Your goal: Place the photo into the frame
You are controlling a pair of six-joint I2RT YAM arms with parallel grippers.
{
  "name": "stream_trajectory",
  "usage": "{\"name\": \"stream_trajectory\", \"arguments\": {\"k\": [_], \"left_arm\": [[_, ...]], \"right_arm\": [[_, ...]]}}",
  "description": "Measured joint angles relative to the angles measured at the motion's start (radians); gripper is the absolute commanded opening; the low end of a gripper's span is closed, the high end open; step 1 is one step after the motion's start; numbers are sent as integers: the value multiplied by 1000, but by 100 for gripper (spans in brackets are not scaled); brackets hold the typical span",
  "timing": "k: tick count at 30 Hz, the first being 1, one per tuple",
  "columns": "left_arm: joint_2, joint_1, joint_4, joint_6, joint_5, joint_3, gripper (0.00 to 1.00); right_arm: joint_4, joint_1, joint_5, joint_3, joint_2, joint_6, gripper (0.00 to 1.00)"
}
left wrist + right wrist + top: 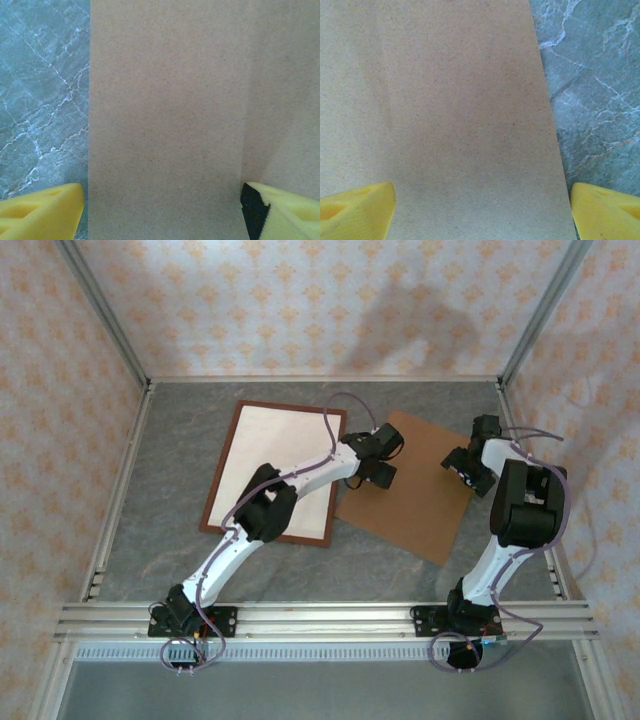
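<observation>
No lettering, label, brand, number or sign legible on the frame point(220, 468), the brown board point(420, 510) or the desk point(180, 440).
</observation>
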Motion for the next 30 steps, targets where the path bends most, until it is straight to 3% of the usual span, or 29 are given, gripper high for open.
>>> {"name": "stream_trajectory", "arguments": {"k": [20,30], "left_arm": [[-4,21,-11,-51,114,-15,83],[-65,40,84,-94,179,-126,83]], "right_arm": [[21,-8,-69,-8,-13,-20,85],[122,-27,-121,-127,-199,-23,78]]}}
